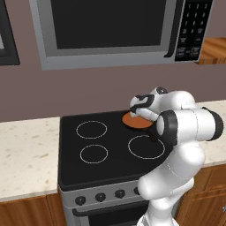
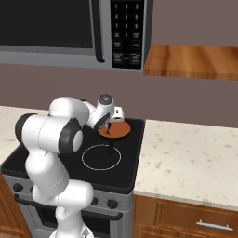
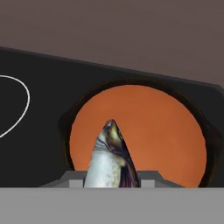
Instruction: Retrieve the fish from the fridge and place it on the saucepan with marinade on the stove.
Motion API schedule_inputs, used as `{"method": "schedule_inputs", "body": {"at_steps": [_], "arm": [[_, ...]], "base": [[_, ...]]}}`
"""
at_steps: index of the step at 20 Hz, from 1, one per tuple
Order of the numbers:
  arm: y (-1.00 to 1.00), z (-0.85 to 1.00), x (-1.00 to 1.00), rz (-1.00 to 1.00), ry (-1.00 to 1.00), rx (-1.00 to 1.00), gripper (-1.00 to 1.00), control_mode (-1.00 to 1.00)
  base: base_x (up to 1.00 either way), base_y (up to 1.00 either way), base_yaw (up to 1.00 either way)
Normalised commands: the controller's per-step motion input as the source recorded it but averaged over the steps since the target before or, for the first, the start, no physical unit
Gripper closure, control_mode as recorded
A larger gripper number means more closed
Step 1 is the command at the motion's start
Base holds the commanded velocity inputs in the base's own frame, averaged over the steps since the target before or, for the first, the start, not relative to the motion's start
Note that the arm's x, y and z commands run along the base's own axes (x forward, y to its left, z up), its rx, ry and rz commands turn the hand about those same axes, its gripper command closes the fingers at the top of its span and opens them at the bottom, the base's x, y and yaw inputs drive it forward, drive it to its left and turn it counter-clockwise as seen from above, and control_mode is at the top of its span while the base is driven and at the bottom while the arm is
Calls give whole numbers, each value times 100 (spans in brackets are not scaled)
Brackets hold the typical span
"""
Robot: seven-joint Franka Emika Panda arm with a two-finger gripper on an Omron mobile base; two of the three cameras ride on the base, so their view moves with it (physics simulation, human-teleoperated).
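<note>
In the left base view, the white arm is bending over the stove (image 1: 106, 150), a black glass cooktop showing 3 white ring burners, with black knobs along its steel front. The gripper (image 1: 142, 115) is hanging over the saucepan with marinade (image 1: 133, 120), which is sitting at the back right of the cooktop; the arm is covering part of the pan. A microwave (image 1: 119, 28) is hanging on the wall above.

In the right base view, the gripper (image 2: 108, 131) is pointing down into the saucepan with marinade (image 2: 116, 130), and the pan's dark handle is reaching toward the front ring burner. A pale counter (image 2: 190, 158) is lying just beside the stove (image 2: 125, 167).

In the hand view, the fish (image 3: 110, 158) is sticking up between the finger tips, its head pointing over the orange-brown inside of the saucepan with marinade (image 3: 162, 131). The jaws are standing narrow, clamping the fish, which is hanging above the pan.
</note>
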Motion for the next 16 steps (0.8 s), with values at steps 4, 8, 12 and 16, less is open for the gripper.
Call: {"method": "schedule_inputs", "body": {"at_steps": [4, 8, 12, 16], "arm": [[0, -16, 26, 0, 0, 0, 100, -100], [-2, -22, 26, 0, 0, 0, 100, -100], [-4, -22, 24, 0, 0, 0, 100, -100], [-2, -18, 23, 0, 0, 0, 100, -100]], "base": [[0, 0, 0], [0, 0, 0], [0, 0, 0], [0, 0, 0]]}}
